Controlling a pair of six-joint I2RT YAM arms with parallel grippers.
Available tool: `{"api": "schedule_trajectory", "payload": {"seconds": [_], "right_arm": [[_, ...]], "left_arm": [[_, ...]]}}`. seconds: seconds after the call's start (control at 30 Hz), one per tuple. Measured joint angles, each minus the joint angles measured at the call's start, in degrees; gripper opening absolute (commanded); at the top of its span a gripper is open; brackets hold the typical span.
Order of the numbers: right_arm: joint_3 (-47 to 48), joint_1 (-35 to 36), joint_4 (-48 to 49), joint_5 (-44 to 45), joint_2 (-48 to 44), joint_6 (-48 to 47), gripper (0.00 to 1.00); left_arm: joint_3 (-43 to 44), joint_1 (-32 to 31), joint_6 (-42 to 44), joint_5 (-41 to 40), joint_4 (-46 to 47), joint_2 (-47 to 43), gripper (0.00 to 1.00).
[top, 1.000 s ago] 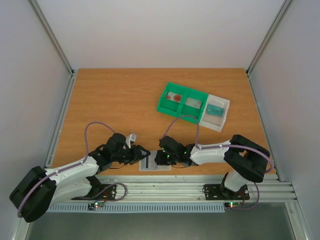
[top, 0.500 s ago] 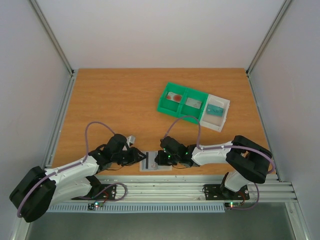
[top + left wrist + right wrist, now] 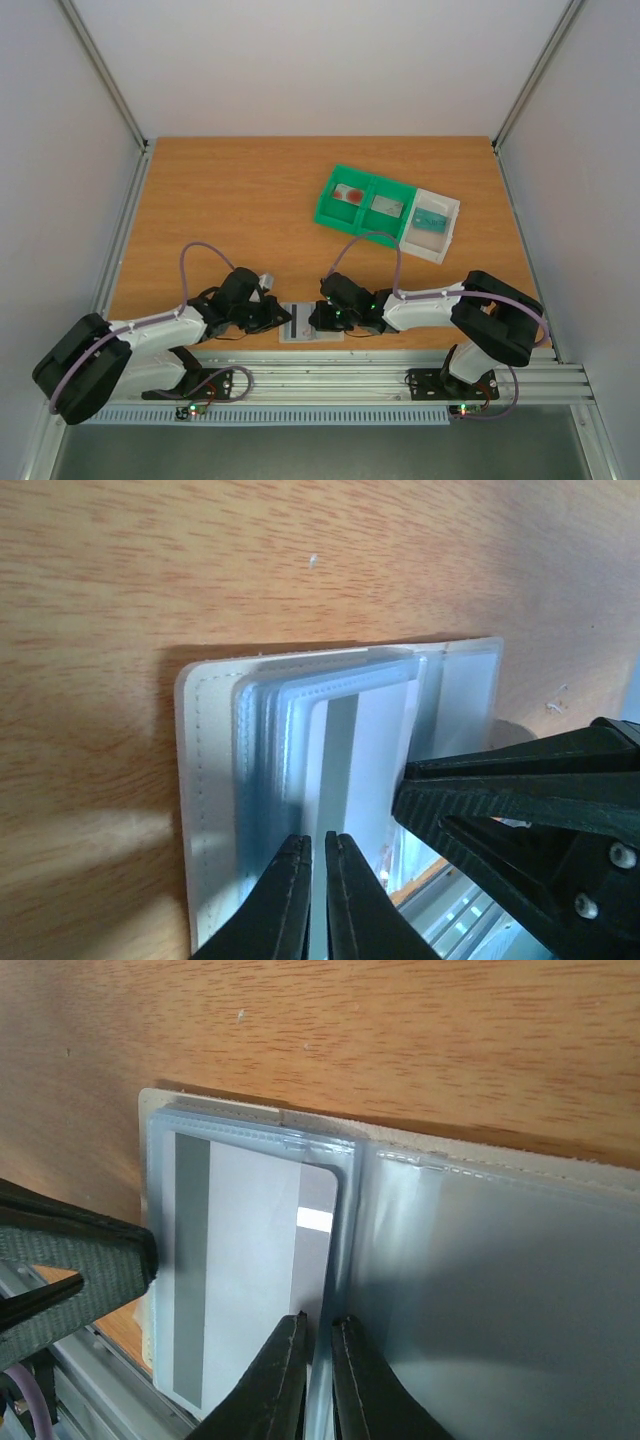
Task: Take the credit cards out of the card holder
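Lying open at 6 o'clock on the tabletop (image 3: pixel 230 200), the holder (image 3: pixel 303 330) has its clear sleeves facing up, so the opening step looks done. Extraction seems barely begun: the pale striped card (image 3: pixel 250 1260) sits almost wholly inside its sleeve, no card lies loose that I can see, and the red one is not in view. At the holder's 3 o'clock, the right end effector (image 3: pixel 318 1325) is clenched on the centre fold, pinning it. At 9 o'clock, the left end effector (image 3: pixel 317 842) is clenched on the card's edge, apparently ready to draw it out.
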Motion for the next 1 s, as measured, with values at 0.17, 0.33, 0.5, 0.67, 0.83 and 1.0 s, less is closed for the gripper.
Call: {"api": "schedule_trajectory", "payload": {"seconds": [0.17, 0.33, 0.5, 0.67, 0.83, 1.0], "right_arm": [[0.0, 0.0, 0.52, -0.2, 0.33, 0.07, 0.11], [0.0, 0.0, 0.85, -0.39, 0.44, 0.22, 0.11], [-0.17, 0.0, 1.51, -0.7, 0.57, 0.33, 0.11], [-0.61, 0.0, 2.56, -0.79, 0.66, 0.52, 0.08], [-1.49, -0.02, 4.37, -0.92, 0.66, 1.2, 0.02], [-2.97, -0.5, 6.86, -1.25, 0.42, 1.73, 0.01]], "left_arm": [[-0.02, 0.0, 0.07, 0.07, 1.84, 2.51, 0.04], [-0.02, 0.0, 0.59, -0.24, 1.97, 2.6, 0.04], [-0.02, 0.0, 0.96, -0.59, 1.99, 2.58, 0.04], [-0.04, 0.0, 1.05, -0.81, 2.01, 2.58, 0.04], [-0.07, 0.0, 1.05, -1.2, 2.16, 2.58, 0.04], [-0.09, 0.0, 1.05, -1.25, 2.34, 2.54, 0.08]]}}
